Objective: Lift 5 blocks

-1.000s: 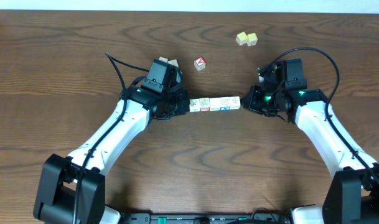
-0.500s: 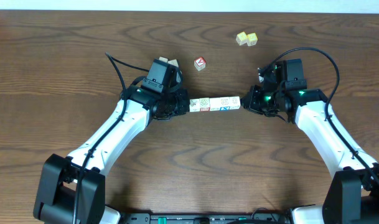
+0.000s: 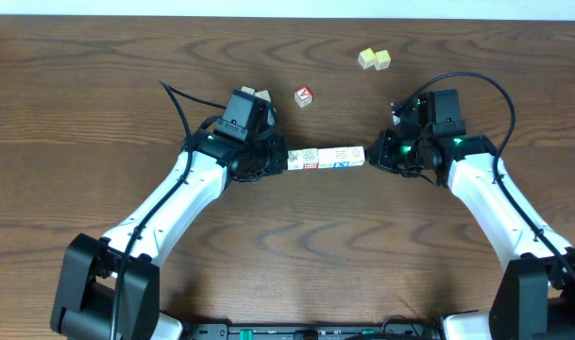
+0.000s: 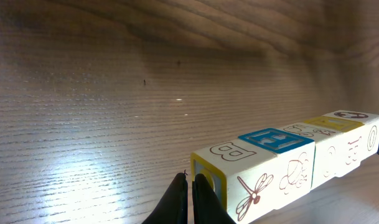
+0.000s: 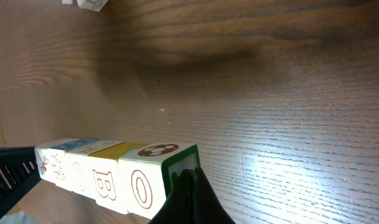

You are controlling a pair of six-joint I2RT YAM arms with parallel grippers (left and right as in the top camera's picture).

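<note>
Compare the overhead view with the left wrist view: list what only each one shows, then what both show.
Only overhead: the red-topped cube and the pale yellow-green pair lying apart from the action.
Only left wrist: the prints on the far side of the row of blocks, such as a letter B.
Both: that row, set end to end over the wooden table, with a shut pincer pressed against each end.
</note>
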